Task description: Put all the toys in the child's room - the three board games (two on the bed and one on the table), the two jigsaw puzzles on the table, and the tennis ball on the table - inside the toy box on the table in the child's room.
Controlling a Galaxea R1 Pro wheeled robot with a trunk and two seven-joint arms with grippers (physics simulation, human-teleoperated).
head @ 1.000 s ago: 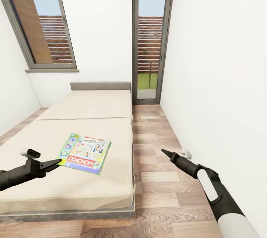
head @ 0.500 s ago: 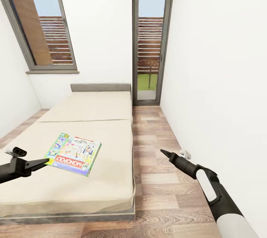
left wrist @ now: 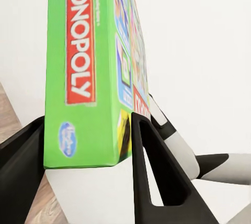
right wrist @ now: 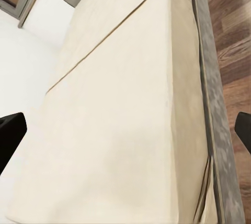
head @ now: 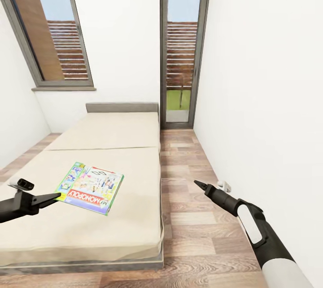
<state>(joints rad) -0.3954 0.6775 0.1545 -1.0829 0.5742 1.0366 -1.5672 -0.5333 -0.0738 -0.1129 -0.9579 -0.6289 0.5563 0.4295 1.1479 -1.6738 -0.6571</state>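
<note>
A green-edged Monopoly board game (head: 89, 188) lies flat over the near left part of the cream bed (head: 112, 131). My left gripper (head: 56, 197) is shut on its near left edge. In the left wrist view the green box (left wrist: 83, 67) stands between the two black fingers (left wrist: 157, 171) of the left gripper (left wrist: 86, 124). My right gripper (head: 199, 184) hangs over the wood floor to the right of the bed. Its fingertips (right wrist: 10, 135) sit wide apart in the right wrist view, so it is open and empty, looking onto the mattress (right wrist: 130, 103).
The grey headboard (head: 122, 107) is at the bed's far end. A strip of wood floor (head: 188, 167) runs between the bed and the white right wall. A tall glazed door (head: 181, 54) stands at the back, a window (head: 49, 32) at the back left.
My left gripper has moved left, taking the Monopoly box with it, mostly in the first half second. The right arm has stayed put.
</note>
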